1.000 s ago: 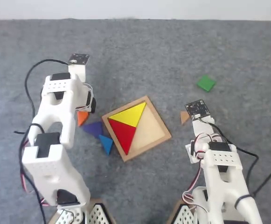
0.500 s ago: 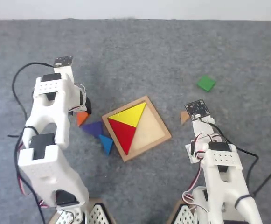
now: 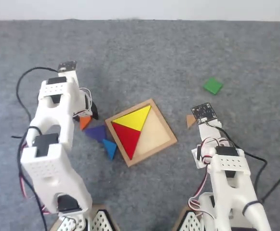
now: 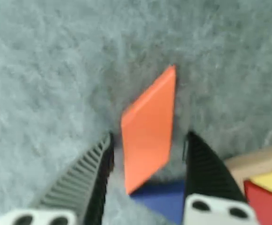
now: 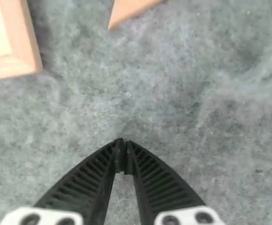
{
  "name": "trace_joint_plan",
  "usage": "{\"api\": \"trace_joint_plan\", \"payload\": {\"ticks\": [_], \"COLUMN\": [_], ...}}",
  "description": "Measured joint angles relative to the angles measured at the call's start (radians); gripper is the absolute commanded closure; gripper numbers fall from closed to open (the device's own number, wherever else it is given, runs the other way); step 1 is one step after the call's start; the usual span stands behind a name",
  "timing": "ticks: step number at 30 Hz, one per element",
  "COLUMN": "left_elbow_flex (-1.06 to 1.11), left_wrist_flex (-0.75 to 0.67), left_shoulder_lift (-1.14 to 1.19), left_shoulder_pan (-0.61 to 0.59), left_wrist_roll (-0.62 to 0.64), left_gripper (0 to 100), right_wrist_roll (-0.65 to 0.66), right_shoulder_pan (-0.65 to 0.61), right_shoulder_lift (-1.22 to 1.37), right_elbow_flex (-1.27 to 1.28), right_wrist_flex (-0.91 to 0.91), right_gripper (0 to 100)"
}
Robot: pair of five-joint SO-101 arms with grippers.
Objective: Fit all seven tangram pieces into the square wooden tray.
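The square wooden tray (image 3: 165, 143) lies mid-table with a yellow triangle (image 3: 132, 118) and a red triangle (image 3: 126, 137) in it. Left of the tray lie an orange parallelogram (image 3: 85, 121), a purple piece (image 3: 96, 132) and a blue triangle (image 3: 110, 147). My left gripper (image 4: 147, 140) is open, one finger on each side of the orange parallelogram (image 4: 148, 126), with the purple piece (image 4: 161, 201) just beyond it. A tan triangle (image 3: 190, 120) lies right of the tray and a green square (image 3: 212, 86) farther back right. My right gripper (image 5: 121, 152) is shut over bare carpet near the tan triangle (image 5: 128, 10).
Grey carpet covers the table. The tray's corner (image 5: 11, 44) lies close to my right gripper. A black cable (image 3: 26, 82) loops beside the left arm. Open carpet spreads behind the tray and along the front.
The left arm swung to the left and then came back a little toward the orange parallelogram. The right arm and all pieces stayed still.
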Motion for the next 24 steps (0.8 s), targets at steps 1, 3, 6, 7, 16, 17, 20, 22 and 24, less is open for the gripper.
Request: {"api": "trace_joint_plan", "payload": {"ticks": [1,3,6,7,16,17,20,22,24], "left_elbow_flex": [-0.015,-0.046,-0.068,-0.071,-0.086,-0.098,-0.107,-0.132,-0.152], "left_wrist_flex": [0.006,0.031,0.044,0.044,0.095,0.11,0.195,0.258,0.287], "left_shoulder_lift": [0.011,0.025,0.026,0.028,-0.032,-0.063,-0.124,-0.181,-0.226], "left_shoulder_pan": [0.005,0.009,0.012,0.014,0.026,0.032,0.101,0.18,0.258], "left_wrist_roll": [0.002,0.023,0.051,0.054,0.063,0.077,0.11,0.147,0.193], "left_gripper": [84,88,94,96,99,99,99,99,99], "right_wrist_roll": [0.0,0.0,0.0,0.0,0.0,0.0,0.0,0.0,0.0], "right_shoulder_pan": [0.0,0.0,0.0,0.0,0.0,0.0,0.0,0.0,0.0], "right_shoulder_lift": [0.0,0.0,0.0,0.0,0.0,0.0,0.0,0.0,0.0], "right_elbow_flex": [0.0,0.0,0.0,0.0,0.0,0.0,0.0,0.0,0.0], "right_wrist_flex": [0.0,0.0,-0.002,-0.002,-0.002,-0.002,-0.002,-0.002,-0.002], "right_gripper": [99.2,99.2,99.2,99.2,99.2,99.2,99.2,99.2,99.2]}}
